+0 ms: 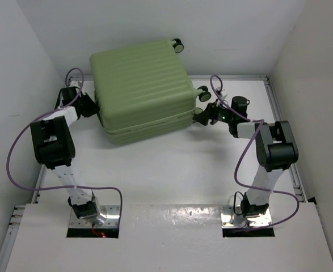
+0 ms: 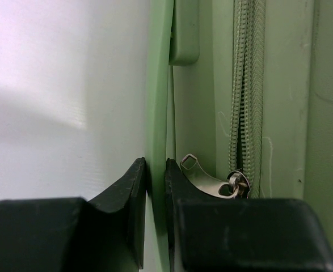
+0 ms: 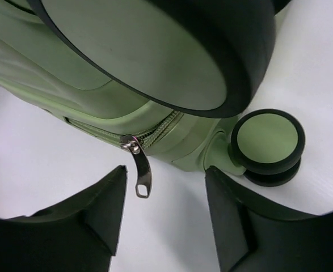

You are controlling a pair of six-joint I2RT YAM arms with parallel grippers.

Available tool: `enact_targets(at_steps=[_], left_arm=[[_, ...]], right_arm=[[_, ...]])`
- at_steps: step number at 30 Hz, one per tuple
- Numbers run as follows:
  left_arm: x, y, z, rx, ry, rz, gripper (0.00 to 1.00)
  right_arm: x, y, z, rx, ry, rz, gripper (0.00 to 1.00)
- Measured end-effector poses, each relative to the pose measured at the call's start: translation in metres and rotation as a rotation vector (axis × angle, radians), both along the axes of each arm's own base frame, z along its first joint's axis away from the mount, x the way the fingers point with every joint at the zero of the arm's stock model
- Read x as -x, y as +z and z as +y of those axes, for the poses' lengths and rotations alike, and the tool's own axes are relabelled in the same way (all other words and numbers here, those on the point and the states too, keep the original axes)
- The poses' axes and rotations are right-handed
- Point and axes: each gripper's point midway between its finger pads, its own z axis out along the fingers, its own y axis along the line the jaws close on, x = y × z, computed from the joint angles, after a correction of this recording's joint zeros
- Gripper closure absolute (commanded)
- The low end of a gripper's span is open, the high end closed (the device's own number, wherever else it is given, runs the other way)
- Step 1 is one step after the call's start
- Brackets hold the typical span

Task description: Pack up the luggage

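Pinching left jaws hold luggage [image 1: 143, 85] edge; right jaws gape beside.

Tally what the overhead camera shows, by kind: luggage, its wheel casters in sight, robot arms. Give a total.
Luggage: 1
Wheel casters: 3
Robot arms: 2
Total: 6

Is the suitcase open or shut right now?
Shut. From above, the pale green suitcase lies flat with both shells together, no lining showing. Whether the zipper is fully run cannot be told.
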Motion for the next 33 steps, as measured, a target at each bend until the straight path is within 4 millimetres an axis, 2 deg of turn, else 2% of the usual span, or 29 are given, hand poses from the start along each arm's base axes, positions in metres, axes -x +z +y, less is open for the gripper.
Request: enact_targets(at_steps=[4,8,12,19,26,30,33], left_arm=[[0.0,0.001,0.0,0.0,0.0,0.0,1.0],[0.0,0.0,0.0,0.002,0.0,0.004,1.0],[-0.001,0.0,0.002,0.001,0.003,0.002,1.0],[-0.001,0.0,0.002,0.004,0.001,0.0,1.0],[-0.001,-0.001,0.006,0.003,0.011,0.007,1.0],[-0.003,-0.001,0.008,0.035,-0.005,0.057,1.0],[-0.01,-0.002,0.011,0.05,-0.025,0.097,1.0]], right_arm=[[0.003,-0.002,0.006,-0.006,0.012,0.015,0.54],[0.005,0.003,0.015,-0.026,0.029,0.016,0.68],[0.005,0.005,0.019,-0.039,0.028,0.015,1.0],[0.006,0.002,0.017,-0.036,0.001,0.007,1.0],[0.005,0.002,0.008,0.053,-0.114,-0.076,1.0],[0.0,0.002,0.006,0.072,-0.138,-0.088,1.0],[-0.011,0.003,0.004,0.086,-0.152,-0.075,1.0]])
